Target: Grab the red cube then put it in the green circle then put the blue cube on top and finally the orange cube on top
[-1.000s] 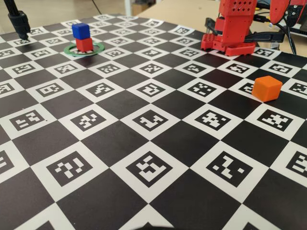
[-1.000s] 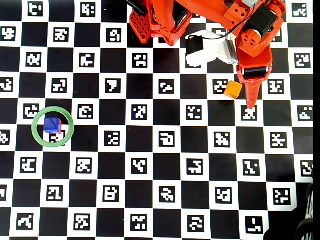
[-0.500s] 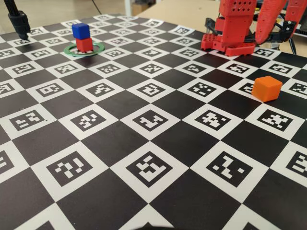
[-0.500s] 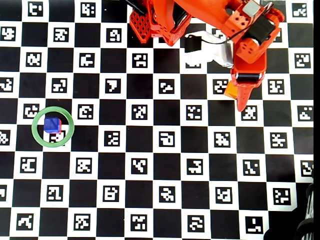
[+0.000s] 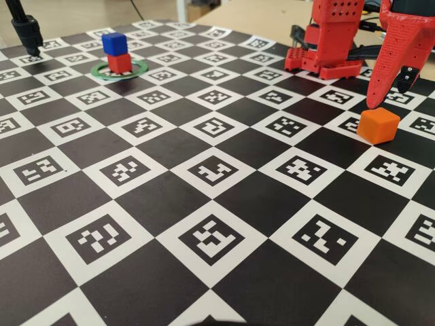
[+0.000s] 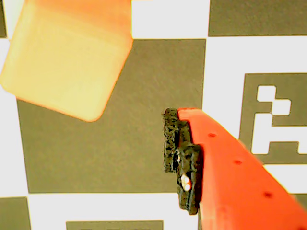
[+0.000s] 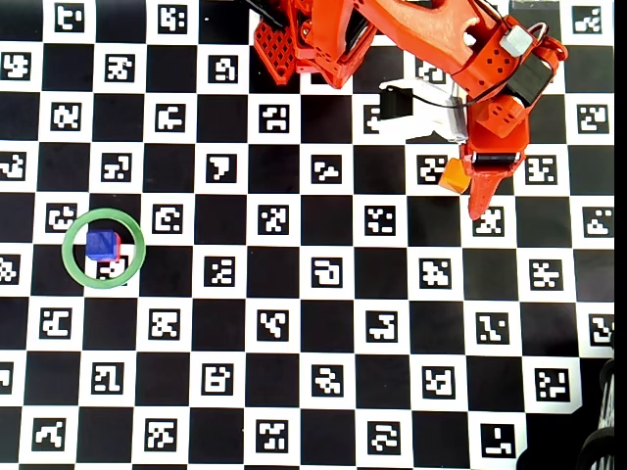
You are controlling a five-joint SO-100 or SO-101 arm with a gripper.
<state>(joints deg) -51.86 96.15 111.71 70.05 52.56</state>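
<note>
Stacking visible only sideways: blue cube [image 5: 115, 43] atop red cube [image 5: 119, 63].

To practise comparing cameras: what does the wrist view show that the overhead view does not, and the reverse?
Only the wrist view shows the dark pad on the tool's finger up close. Only the overhead view shows the green circle with the blue cube stacked on the red cube, and the arm's base. Both show the orange cube on the checkered board, beside the tool, ungrasped.
</note>
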